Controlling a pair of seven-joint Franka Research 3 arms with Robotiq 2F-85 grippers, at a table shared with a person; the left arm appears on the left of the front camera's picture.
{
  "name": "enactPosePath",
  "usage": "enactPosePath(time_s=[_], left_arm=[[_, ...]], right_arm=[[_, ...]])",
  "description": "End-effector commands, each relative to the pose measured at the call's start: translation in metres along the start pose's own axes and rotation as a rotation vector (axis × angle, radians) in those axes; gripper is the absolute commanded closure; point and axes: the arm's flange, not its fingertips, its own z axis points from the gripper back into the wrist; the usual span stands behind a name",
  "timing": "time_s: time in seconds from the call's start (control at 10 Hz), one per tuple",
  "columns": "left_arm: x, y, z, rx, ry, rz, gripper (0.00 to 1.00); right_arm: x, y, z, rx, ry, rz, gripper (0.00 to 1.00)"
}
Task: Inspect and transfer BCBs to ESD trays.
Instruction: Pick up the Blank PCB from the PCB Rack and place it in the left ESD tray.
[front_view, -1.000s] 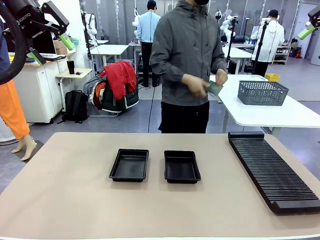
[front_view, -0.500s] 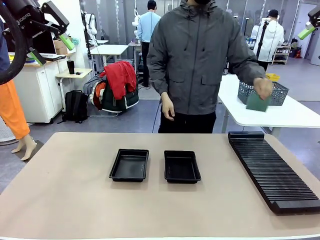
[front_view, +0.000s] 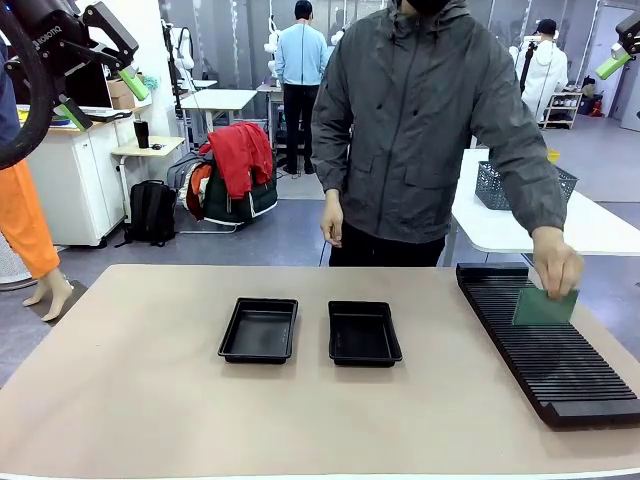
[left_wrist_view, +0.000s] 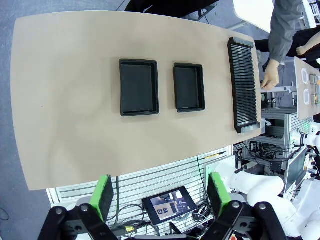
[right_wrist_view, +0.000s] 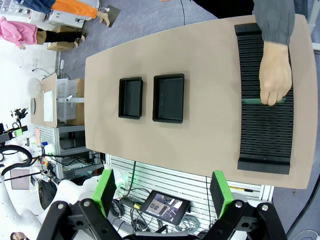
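Left gripper (front_view: 100, 98): parked high over the counter's (front_view: 120, 380) near-left corner, jaws wide apart, nothing between them. Right gripper (right_wrist_view: 162, 192): high over the near edge, jaws also spread and holding nothing.

BCB (front_view: 545, 307): in the person's hand (front_view: 557, 270), stood on edge over the ribbed rack (front_view: 560, 375), about halfway along it. In the right wrist view only a thin green edge shows across the slots under the fingers. Can't tell if it's seated in a slot.

ESD trays: left tray (front_view: 259, 329) and right tray (front_view: 364, 333) sit mid-counter, side by side with a narrow gap, not touching. Both are bare inside.

In the way: the person's arm and sleeve (front_view: 520, 150) reach over the rack's far half. Their other hand (front_view: 332, 218) hangs at their side, off the counter. The torso is right behind the far edge, opposite the right tray.

Around: a white side table (front_view: 600, 228) carrying a grey mesh basket (front_view: 488, 186) stands behind the rack, off the counter.

Room: the rack runs along the right side, its near end close to the near edge. There's a bare strip between the right tray and the rack. The whole left part of the counter is open, and so is the band in front of the trays.
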Motion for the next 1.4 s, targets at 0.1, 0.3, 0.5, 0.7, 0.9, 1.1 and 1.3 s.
enactPosePath(time_s=[0.1,0.3,0.5,0.7,0.9,1.1,1.3], left_arm=[[0.0004,-0.0004,0.0005,-0.004,-0.006,0.001,0.00],[0.0004,-0.0004,0.0005,-0.004,-0.006,0.001,0.00],[0.0004,-0.0004,0.0005,-0.004,-0.006,0.001,0.00],[0.0004,-0.0004,0.0005,-0.004,-0.006,0.001,0.00],[0.0004,-0.0004,0.0005,-0.004,-0.006,0.001,0.00],[0.0004,-0.0004,0.0005,-0.004,-0.006,0.001,0.00],[0.0004,-0.0004,0.0005,-0.004,-0.006,0.001,0.00]], right_arm=[[0.0000,-0.0005,-0.0008,0.001,0.001,-0.001,0.00],[0.0000,-0.0005,-0.0008,0.001,0.001,-0.001,0.00],[0.0000,-0.0005,-0.0008,0.001,0.001,-0.001,0.00],[0.0000,-0.0005,-0.0008,0.001,0.001,-0.001,0.00],[0.0000,-0.0005,-0.0008,0.001,0.001,-0.001,0.00],[0.0000,-0.0005,-0.0008,0.001,0.001,-0.001,0.00],[0.0000,-0.0005,-0.0008,0.001,0.001,-0.001,0.00]])
